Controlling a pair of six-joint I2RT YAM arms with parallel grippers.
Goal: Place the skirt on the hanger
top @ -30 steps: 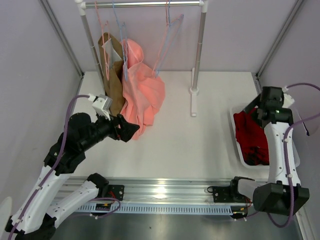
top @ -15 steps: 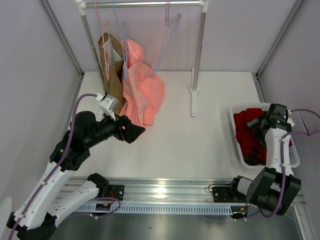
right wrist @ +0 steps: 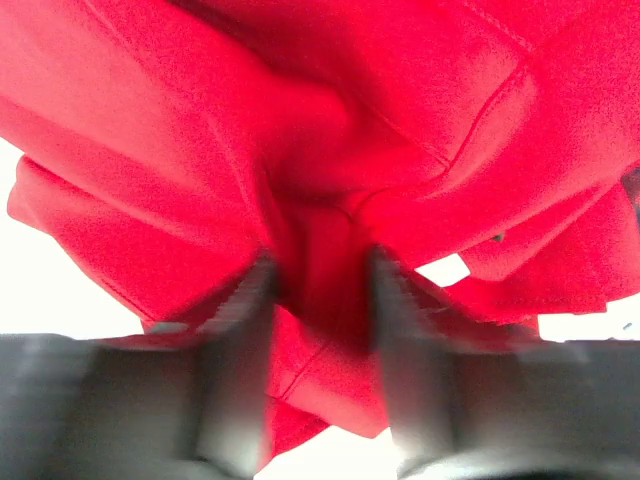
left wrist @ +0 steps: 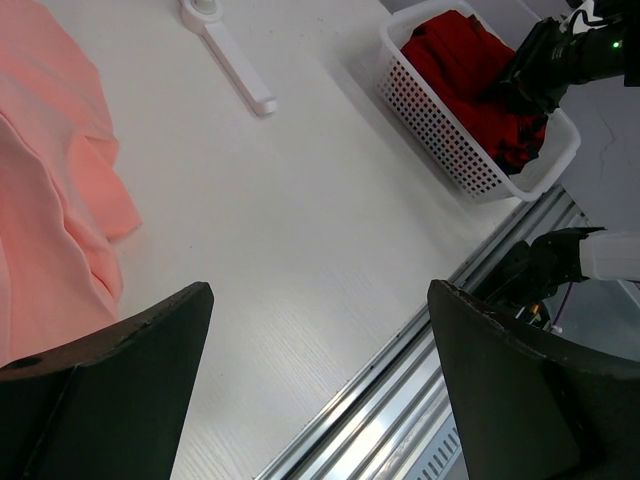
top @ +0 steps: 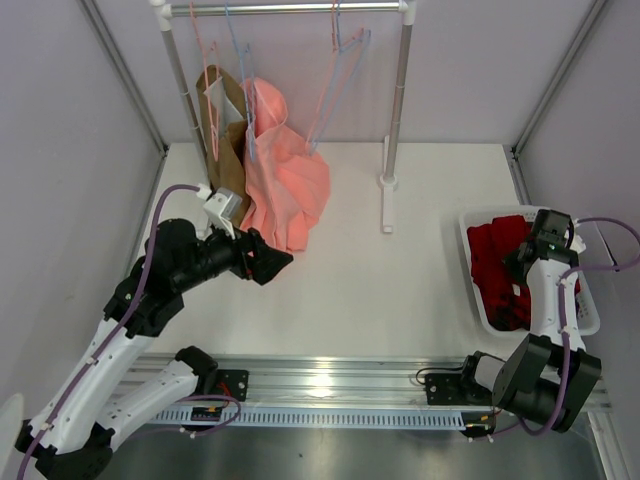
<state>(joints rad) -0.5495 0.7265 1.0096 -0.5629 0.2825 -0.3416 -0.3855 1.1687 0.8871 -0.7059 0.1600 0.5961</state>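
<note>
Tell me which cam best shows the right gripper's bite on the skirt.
Right wrist: skirt fills the frame, a fold bunched between the fingers of the right gripper. Top external shows the skirt in the basket, grip hidden from above. Left wrist: distant, partly blocked.

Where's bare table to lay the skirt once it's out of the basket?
The bare middle of the table, between the salmon-pink garment, the rack foot and the basket. Also the corner behind the basket. Crowded back left, around the hanging brown garment.
</note>
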